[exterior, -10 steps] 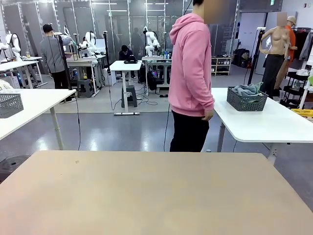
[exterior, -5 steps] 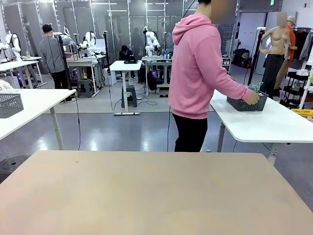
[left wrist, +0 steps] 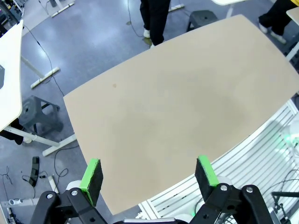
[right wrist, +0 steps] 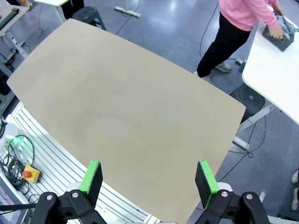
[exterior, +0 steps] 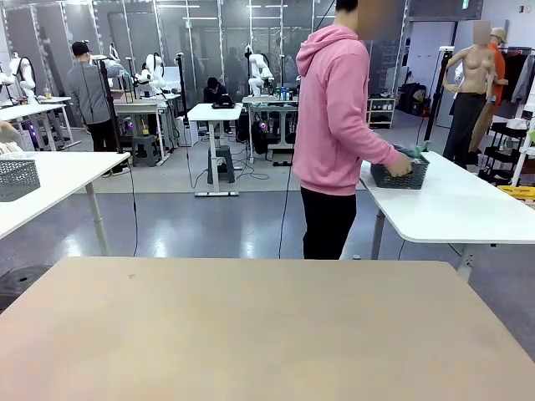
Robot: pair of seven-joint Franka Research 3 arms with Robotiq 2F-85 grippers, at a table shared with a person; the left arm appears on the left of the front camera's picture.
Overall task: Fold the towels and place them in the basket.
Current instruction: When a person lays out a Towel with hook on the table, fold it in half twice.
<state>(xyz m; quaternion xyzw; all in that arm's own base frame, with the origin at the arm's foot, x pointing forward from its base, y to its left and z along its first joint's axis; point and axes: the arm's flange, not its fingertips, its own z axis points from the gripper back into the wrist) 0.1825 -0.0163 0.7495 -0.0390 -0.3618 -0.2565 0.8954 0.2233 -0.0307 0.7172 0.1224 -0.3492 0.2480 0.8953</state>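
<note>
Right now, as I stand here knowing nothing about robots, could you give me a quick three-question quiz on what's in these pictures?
1. True or false: the basket stands on the tan table nearest the robot.
2. What does the person in the pink hoodie have a hand on? A) the basket B) a cup C) a gripper
3. Are the left gripper and the right gripper open or shut?
Key: 1. False: it is on the white table, with towels in it. 2. A. 3. Both open, holding nothing.
</note>
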